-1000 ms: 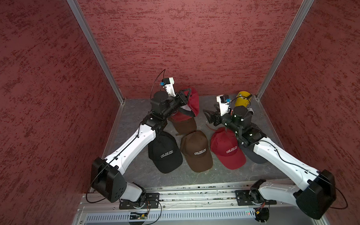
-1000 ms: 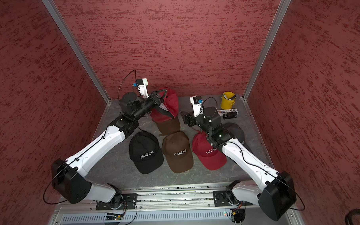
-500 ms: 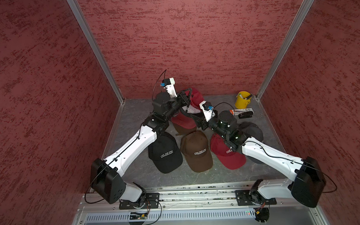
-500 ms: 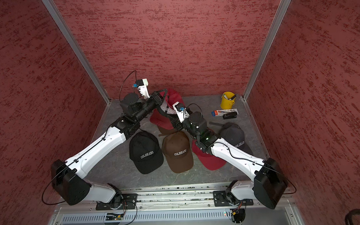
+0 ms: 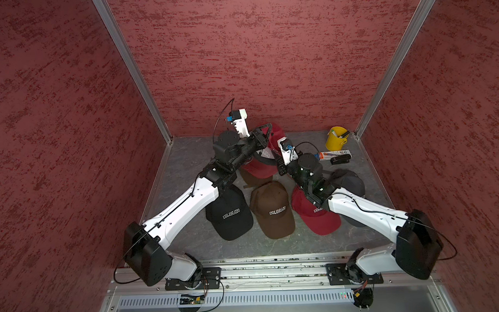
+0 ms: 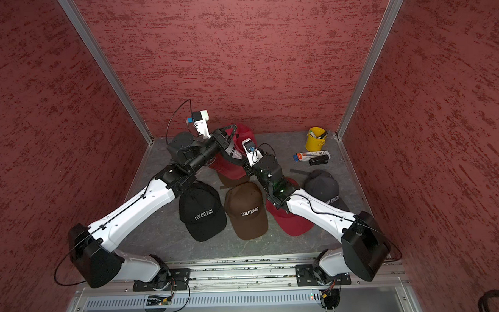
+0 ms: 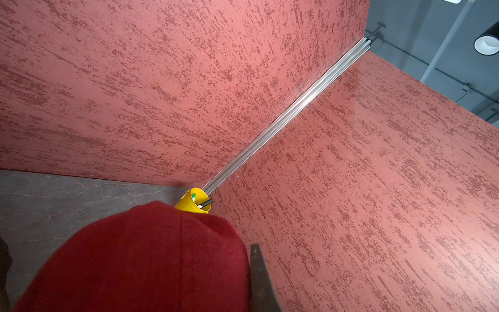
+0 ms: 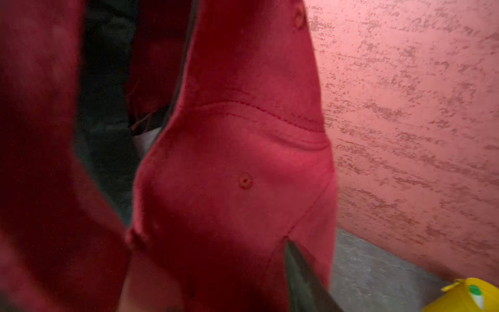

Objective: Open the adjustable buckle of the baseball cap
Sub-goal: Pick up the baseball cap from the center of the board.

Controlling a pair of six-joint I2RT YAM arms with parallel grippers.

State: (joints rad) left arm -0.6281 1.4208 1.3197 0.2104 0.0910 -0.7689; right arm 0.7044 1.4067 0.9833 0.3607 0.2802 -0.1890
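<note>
A dark red baseball cap (image 5: 258,167) (image 6: 228,166) hangs raised at the back middle of the booth. My left gripper (image 5: 266,133) (image 6: 231,131) is shut on it from the left. In the left wrist view the cap's crown (image 7: 135,256) fills the lower part, with one dark finger (image 7: 259,281) beside it. My right gripper (image 5: 275,161) (image 6: 244,167) is against the cap from the right. In the right wrist view the cap's fabric (image 8: 229,162) covers the jaws, and one finger (image 8: 302,281) presses into it. The other finger and the buckle are hidden.
On the grey floor lie a black cap (image 5: 230,214), a brown cap (image 5: 273,210), a red cap (image 5: 316,220) under my right forearm, and a dark grey cap (image 5: 347,181). A yellow bucket (image 5: 336,138), a flat box (image 5: 335,153) and a black stapler (image 5: 339,159) sit back right.
My right arm swung left from beside the yellow bucket to the raised red cap, and its jaws have narrowed. The left arm still holds the cap in about the same place.
</note>
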